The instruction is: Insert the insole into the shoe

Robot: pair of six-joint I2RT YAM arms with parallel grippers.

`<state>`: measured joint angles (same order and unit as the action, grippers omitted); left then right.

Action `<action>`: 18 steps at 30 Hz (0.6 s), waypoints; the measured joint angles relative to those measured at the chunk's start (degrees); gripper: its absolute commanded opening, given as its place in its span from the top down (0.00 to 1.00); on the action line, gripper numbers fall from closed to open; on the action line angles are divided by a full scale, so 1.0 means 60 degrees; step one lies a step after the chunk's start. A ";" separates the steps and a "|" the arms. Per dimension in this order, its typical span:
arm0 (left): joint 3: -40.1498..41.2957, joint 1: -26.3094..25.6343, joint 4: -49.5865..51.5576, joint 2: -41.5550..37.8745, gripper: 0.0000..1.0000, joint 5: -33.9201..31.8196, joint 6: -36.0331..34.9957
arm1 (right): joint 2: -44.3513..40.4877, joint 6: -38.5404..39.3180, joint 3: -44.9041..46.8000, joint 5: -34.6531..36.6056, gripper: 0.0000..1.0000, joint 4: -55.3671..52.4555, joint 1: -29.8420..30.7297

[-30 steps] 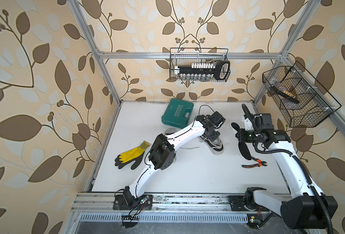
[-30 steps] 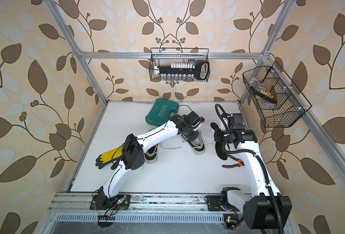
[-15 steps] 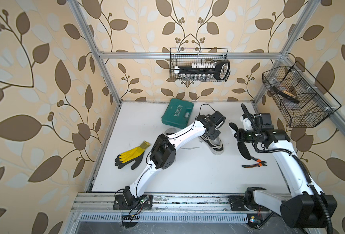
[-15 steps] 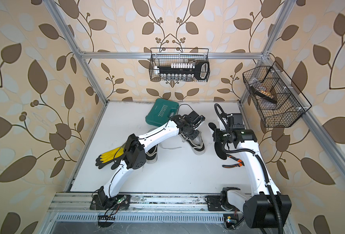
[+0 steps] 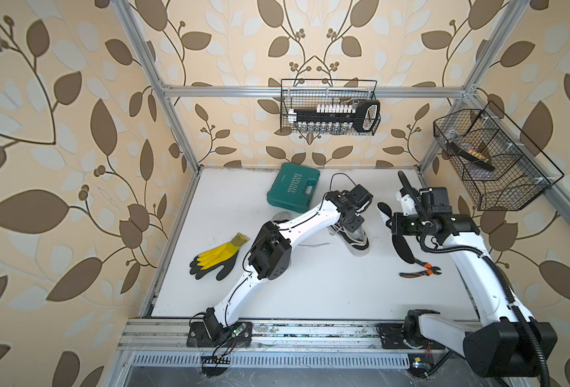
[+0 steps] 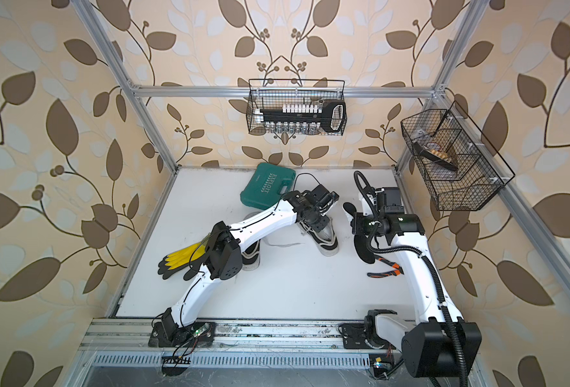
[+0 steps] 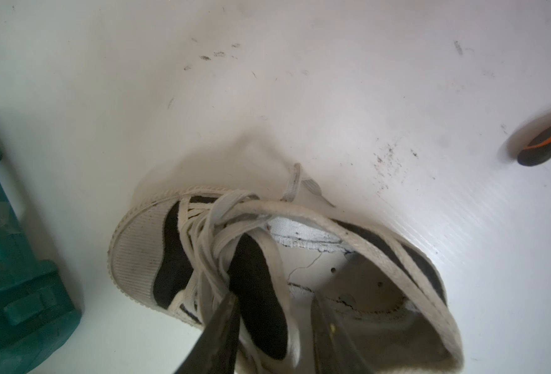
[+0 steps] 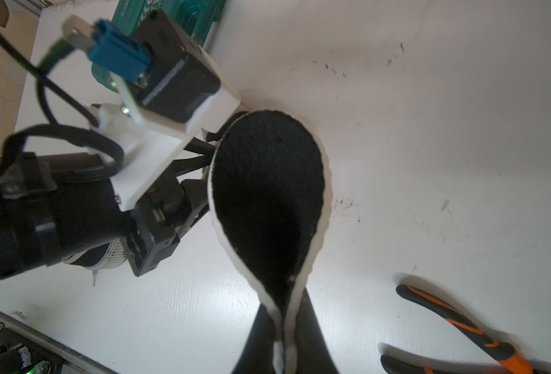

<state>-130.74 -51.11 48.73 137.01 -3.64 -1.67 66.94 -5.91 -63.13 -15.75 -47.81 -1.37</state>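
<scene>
A black-and-white canvas shoe (image 5: 356, 240) (image 6: 328, 242) lies on the white table, toe toward the back. My left gripper (image 7: 272, 327) (image 5: 352, 225) is at its opening. One finger (image 7: 222, 330) is outside over the laces and the other finger (image 7: 327, 330) is inside. The black tongue (image 7: 258, 291) stands between them, and a small gap shows at the inner finger. My right gripper (image 8: 284, 340) (image 5: 392, 223) is shut on the black insole (image 8: 267, 194) (image 5: 401, 247) (image 6: 364, 249). It pinches the insole folded at mid-length and holds it in the air just right of the shoe.
A green tool case (image 5: 293, 187) lies behind the shoe. Orange-handled pliers (image 5: 419, 269) (image 8: 462, 327) lie below the insole. Yellow-black gloves (image 5: 216, 259) are at the left. A second shoe (image 6: 252, 256) lies under the left arm. Wire baskets (image 5: 330, 107) (image 5: 491, 160) hang on the walls.
My left jaws have narrowed around the shoe's tongue. My right arm has shifted the insole slightly toward the shoe.
</scene>
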 measured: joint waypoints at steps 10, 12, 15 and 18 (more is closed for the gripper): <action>-0.0291 -0.0055 0.0142 0.0663 1.00 -0.0353 0.0379 | 0.0208 0.0087 -0.0033 -0.0164 0.93 -0.0004 0.0000; -0.0361 -0.0051 0.0178 0.0659 1.00 -0.0393 0.0477 | 0.0262 0.0244 -0.0055 -0.0182 0.94 -0.0015 0.0000; -0.0379 0.0004 0.0262 0.0641 1.00 -0.0280 0.0707 | 0.0350 0.0499 -0.0113 -0.0182 0.94 -0.0069 0.0000; -0.0375 0.0178 0.0437 0.0546 1.00 0.0138 0.1078 | 0.0452 0.0688 -0.0171 -0.0171 0.94 -0.0146 0.0000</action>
<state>-132.99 -50.04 51.35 140.29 -2.81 4.80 69.65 -1.78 -64.16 -16.78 -48.69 -1.37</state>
